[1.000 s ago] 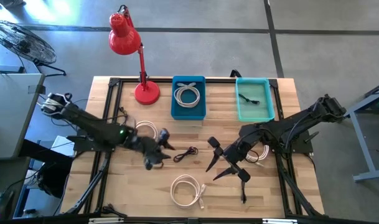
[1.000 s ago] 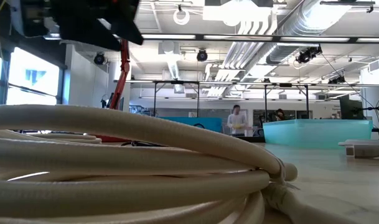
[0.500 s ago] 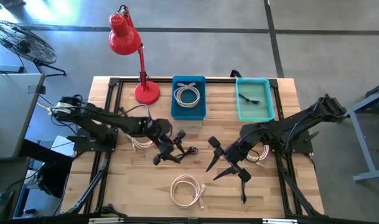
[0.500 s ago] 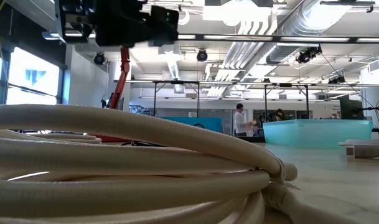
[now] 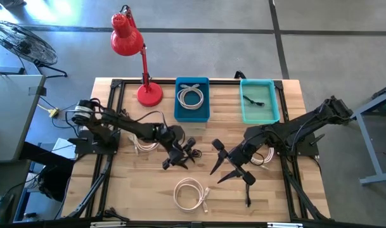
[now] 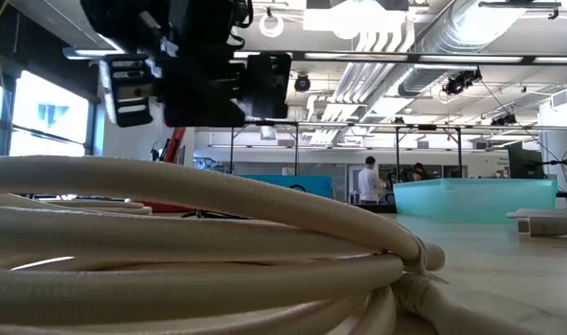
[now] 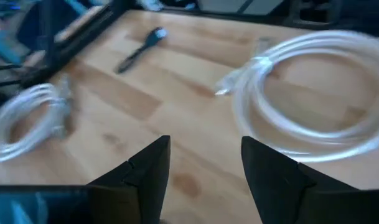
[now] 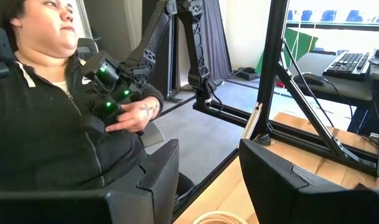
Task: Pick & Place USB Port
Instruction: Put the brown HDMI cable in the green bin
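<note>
**Wooden table, cables scattered, both claws apart and holding nothing**

Wood planks cover your table, framed by black rails. At the far edge you have a red desk lamp, a blue bin holding a coiled white cable, and a teal bin with a dark cable in it.

Your left gripper hangs at table centre, just over the small black USB cable, which lies beside the fingertips. In the left wrist view the two dark fingers stand apart with bare wood between them, gripping nothing.

Your right gripper sits right of centre, fingers part open, empty. Its wrist camera looks off the table toward a seated person holding a control handle.

Around the work: a white cable coil near the front edge, another white coil under the left arm, and one more beneath the right arm. The front coil fills the low view and blocks most of the tabletop there.
</note>
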You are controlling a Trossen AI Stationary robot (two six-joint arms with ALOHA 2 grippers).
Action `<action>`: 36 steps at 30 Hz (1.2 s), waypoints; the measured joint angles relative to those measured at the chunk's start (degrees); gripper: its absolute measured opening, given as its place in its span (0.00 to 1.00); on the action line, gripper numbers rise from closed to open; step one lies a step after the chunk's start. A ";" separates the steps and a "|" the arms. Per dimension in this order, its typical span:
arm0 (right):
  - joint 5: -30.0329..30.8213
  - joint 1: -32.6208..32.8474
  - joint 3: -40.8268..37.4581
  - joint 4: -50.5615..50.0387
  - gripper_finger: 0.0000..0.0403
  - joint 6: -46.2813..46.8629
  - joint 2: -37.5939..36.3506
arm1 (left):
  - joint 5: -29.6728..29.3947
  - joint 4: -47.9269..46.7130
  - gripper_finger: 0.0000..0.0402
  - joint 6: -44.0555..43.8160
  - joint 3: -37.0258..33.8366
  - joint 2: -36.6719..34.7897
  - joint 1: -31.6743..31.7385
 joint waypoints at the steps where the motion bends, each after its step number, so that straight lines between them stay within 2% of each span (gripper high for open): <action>1: 0.14 0.00 0.00 0.07 0.40 0.00 0.00 | 1.02 -0.20 0.48 0.03 -0.07 0.11 -0.35; 6: 4.22 0.01 0.00 0.32 0.40 -0.07 -0.52 | 1.53 -0.34 0.48 0.27 -0.09 0.88 -1.08; 9: 9.59 -0.20 0.00 -0.47 0.40 -1.25 -2.73 | 1.09 -0.41 0.48 0.27 -0.07 0.86 -1.02; 17: 32.23 1.55 0.07 -12.98 0.40 -7.77 -10.55 | 0.91 -0.48 0.48 0.02 -0.07 0.86 -0.99; 23: 46.98 3.92 0.07 -24.83 0.40 -4.58 -15.11 | 0.77 -0.63 0.48 -0.19 -0.07 0.86 -0.99; 26: 49.50 4.85 0.07 -30.43 0.40 -0.88 -16.38 | -0.12 -0.77 0.48 -0.35 -0.07 0.86 -0.99; 32: 50.02 5.37 0.07 -43.69 0.40 6.84 -16.42 | -0.64 -0.43 0.48 -0.85 -0.07 0.86 -0.99; 36: 52.22 5.22 0.04 -52.91 0.40 17.57 -16.31 | -0.68 -0.41 0.48 -1.33 -0.07 0.84 -0.99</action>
